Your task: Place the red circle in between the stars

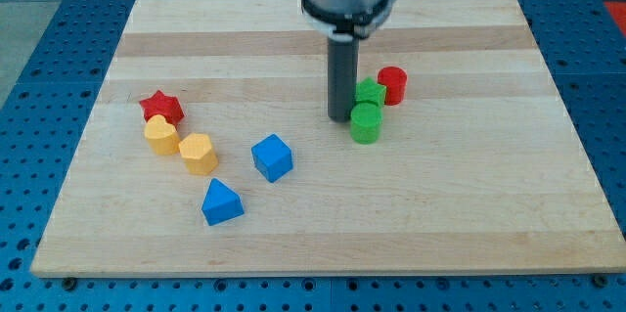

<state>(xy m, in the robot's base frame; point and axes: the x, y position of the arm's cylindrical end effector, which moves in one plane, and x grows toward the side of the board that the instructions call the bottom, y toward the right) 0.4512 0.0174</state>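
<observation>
The red circle point(392, 85) is a short red cylinder right of the board's middle. A green star point(371, 94) touches it on its left, and a green circle point(365, 123) sits just below the green star. A red star point(161, 108) lies far off at the view's left. My tip point(339, 117) rests on the board just left of the green star and green circle, close to both. The red circle is on the far side of the green star from my tip.
A yellow heart point(161, 136) and a yellow hexagon-like block point(199, 154) lie below the red star. A blue cube point(272, 157) and a blue triangle point(222, 202) sit left of centre. The wooden board point(469, 214) lies on a blue perforated table.
</observation>
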